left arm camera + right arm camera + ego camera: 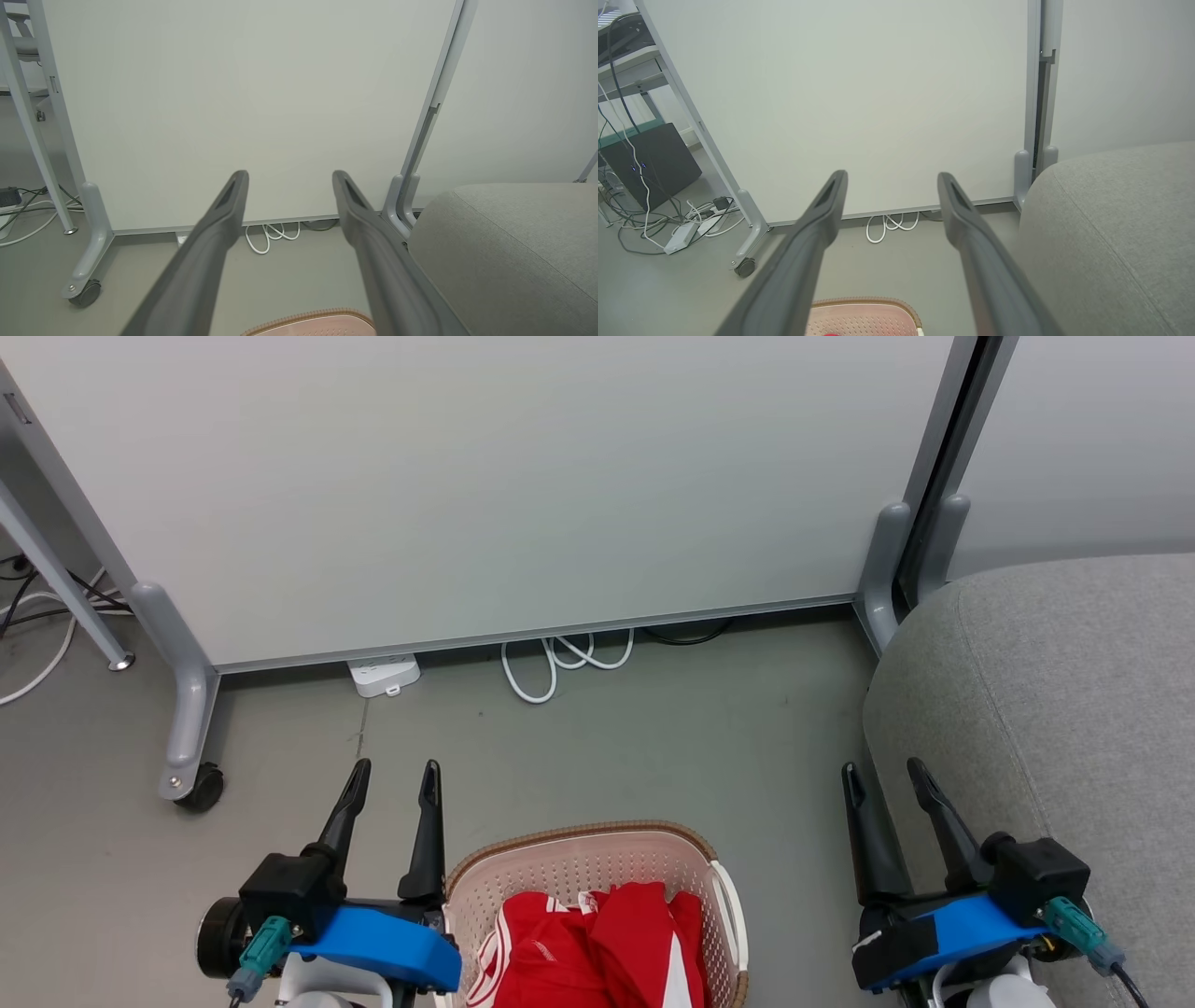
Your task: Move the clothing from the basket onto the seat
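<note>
Head view: the clothing (pixel 597 943) lies heaped inside the basket (pixel 579 831). The left pincer (pixel 395 767), open and empty, stands just left of the basket. The right pincer (pixel 881 768), open and empty, stands right of it, beside the seat (pixel 1055 709). Left wrist view: basket rim below the open pincer. Right wrist view: basket below, seat right of it.

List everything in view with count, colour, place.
clothing: one heap, red and white, in the basket
basket: 1, cream, brown rim, floor between the tools
seat: 1, grey, right of the basket
panels: 2, off-white, grey feet, standing behind
power strip: 1, white, floor under panel edge
cable: 1 coil, white, floor beside power strip
left tool: 1, dark, open, left of basket
right tool: 1, dark, open, right of basket, by the seat
</note>
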Robot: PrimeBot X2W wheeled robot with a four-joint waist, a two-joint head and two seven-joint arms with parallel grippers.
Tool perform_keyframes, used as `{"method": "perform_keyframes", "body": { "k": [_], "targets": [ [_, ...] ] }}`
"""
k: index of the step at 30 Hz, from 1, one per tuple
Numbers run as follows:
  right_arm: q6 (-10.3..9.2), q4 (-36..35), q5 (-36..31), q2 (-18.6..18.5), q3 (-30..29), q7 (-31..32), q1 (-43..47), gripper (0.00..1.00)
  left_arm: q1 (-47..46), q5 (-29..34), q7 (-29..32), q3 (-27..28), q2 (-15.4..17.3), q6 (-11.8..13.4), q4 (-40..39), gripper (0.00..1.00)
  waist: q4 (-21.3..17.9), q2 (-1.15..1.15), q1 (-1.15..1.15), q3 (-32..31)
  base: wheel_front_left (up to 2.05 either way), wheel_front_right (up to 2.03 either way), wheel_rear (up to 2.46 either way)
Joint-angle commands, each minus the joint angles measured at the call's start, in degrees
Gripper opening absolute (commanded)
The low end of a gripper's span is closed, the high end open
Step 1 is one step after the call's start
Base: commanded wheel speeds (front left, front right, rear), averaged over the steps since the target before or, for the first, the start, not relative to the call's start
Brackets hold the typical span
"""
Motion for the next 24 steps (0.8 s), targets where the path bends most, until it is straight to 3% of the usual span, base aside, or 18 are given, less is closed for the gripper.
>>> {"method": "perform_keyframes", "body": {
  "k": [1, 24],
  "targets": [
    [0.11, 0.0, -1.5, 0.1, 0.2, -0.6, -0.6, 1.00, -0.8, 1.5, -0.6, -0.3, 0.4, 0.2, -0.1, 1.00, 0.0, 0.00, 0.00, 0.0, 0.00, 0.00, 0.00],
    [0.07, 1.2, -9.5, 0.2, 0.3, -2.6, -0.6, 1.00, -1.3, 8.8, -2.5, -1.9, 0.4, 1.1, 0.5, 1.00, 0.3, 0.00, 0.00, 0.3, 0.00, 0.00, 0.00]
  ]
}}
